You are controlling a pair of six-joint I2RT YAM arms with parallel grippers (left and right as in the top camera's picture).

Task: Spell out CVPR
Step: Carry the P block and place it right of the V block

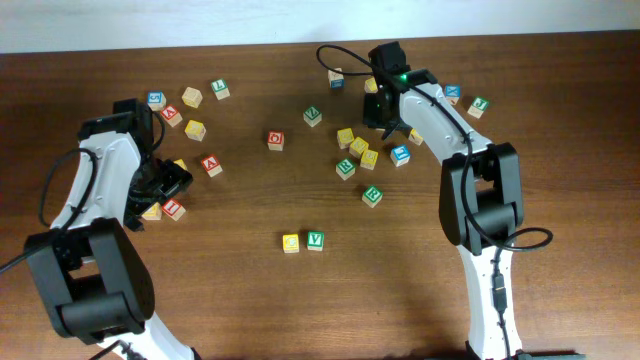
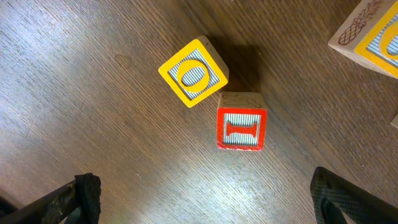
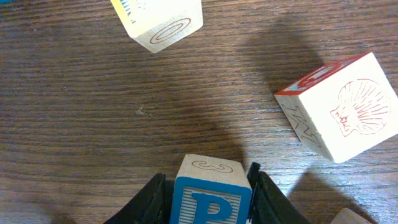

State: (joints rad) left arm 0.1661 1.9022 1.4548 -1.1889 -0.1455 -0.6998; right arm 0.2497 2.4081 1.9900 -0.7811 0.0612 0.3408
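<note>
A yellow C block and a green V block sit side by side at the front middle of the table. A green R block lies behind them to the right. My right gripper is at the back right and is part open, with a blue P block between both fingers. The overhead view hides the P block under the gripper. My left gripper is open and empty, just above a yellow O block and a red I block.
Many loose letter blocks lie across the back of the table, in a cluster near the right gripper and another at the back left. A red-edged block with a shell picture and another block lie close to the right gripper.
</note>
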